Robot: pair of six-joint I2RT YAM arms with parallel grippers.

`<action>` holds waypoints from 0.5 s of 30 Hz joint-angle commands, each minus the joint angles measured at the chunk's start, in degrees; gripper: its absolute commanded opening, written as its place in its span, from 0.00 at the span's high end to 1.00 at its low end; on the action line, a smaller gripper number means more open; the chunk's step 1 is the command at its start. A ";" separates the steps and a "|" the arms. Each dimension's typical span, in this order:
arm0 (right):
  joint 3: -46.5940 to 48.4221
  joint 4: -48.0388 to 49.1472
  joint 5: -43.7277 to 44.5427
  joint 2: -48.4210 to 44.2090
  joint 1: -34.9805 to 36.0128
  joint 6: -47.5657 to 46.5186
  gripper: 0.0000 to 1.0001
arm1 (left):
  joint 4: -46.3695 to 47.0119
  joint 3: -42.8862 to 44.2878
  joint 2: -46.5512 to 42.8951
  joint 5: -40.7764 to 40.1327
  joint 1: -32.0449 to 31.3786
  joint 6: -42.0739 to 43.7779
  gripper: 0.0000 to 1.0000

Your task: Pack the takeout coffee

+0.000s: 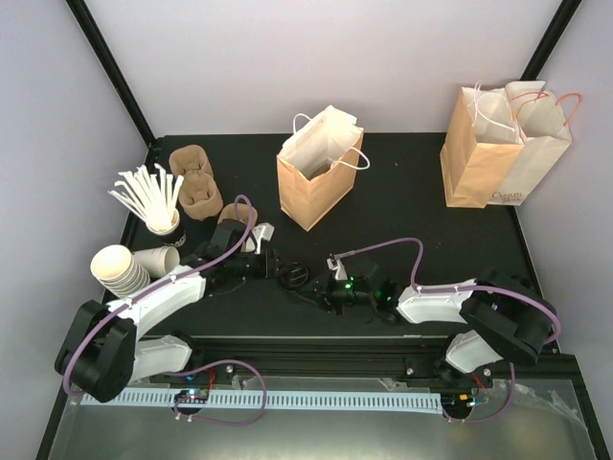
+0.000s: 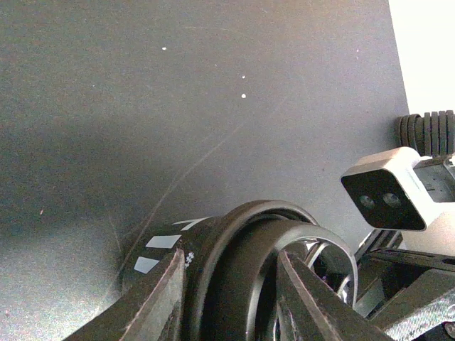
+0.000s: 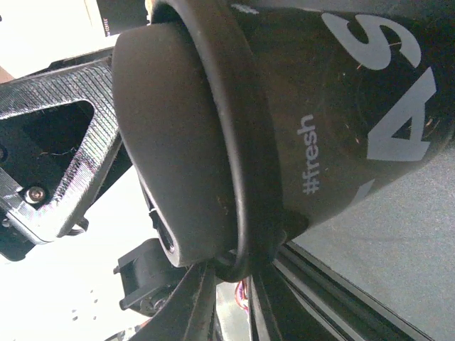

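The takeout coffee [image 1: 292, 276] stands upright between my two grippers, on the black table in front of the arms. My left gripper [image 1: 271, 266] is shut on it. In the left wrist view its fingers [image 2: 158, 298] straddle the cup's black printed band and the lid [image 2: 242, 263]. My right gripper [image 1: 314, 286] comes in from the right. In the right wrist view the cup [image 3: 320, 106] fills the frame with "#fresh" lettering. The right gripper [image 3: 234, 284] is pinched on the rim of the black lid [image 3: 170, 142].
An open brown paper bag [image 1: 319, 168] stands behind the cup. More bags [image 1: 503, 144] stand at the back right. At the left are pulp carriers [image 1: 194, 182], a cup of white stirrers [image 1: 153, 201] and stacked white cups [image 1: 123, 268].
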 commanded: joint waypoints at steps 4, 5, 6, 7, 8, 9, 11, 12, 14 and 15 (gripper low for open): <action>0.77 -7.68 5.88 2.64 -1.41 -3.20 0.86 | -2.81 -6.54 1.81 -2.28 -0.81 -3.48 0.63; 0.88 -8.16 5.96 2.75 -1.50 -3.42 0.86 | -2.09 -7.07 1.77 -2.43 -0.77 -3.87 0.63; 0.89 -8.54 6.05 2.83 -1.61 -3.61 0.86 | -1.40 -7.61 1.69 -2.49 -0.80 -4.18 0.63; 0.77 -8.65 6.06 2.92 -1.74 -3.75 0.86 | -0.79 -8.01 1.75 -2.49 -0.84 -4.41 0.64; 0.61 -8.68 5.99 3.08 -1.97 -3.78 0.86 | -0.27 -8.25 1.95 -2.47 -0.90 -4.56 0.64; 0.43 -8.61 5.91 3.23 -2.10 -3.81 0.86 | 0.04 -8.44 2.12 -2.55 -0.94 -4.65 0.64; 0.22 -8.59 5.89 3.35 -2.31 -3.68 0.86 | 0.72 -8.64 2.70 -2.63 -1.03 -4.81 0.64; 0.25 -8.73 5.89 3.37 -2.40 -3.76 0.86 | 1.21 -8.73 3.03 -2.56 -1.14 -5.01 0.64; 0.36 -9.13 5.89 3.46 -2.55 -3.92 0.86 | 2.16 -8.87 3.73 -2.49 -1.42 -5.22 0.64; 0.38 -9.39 5.82 3.59 -2.59 -3.98 0.86 | 2.63 -8.91 4.08 -2.47 -1.69 -5.42 0.64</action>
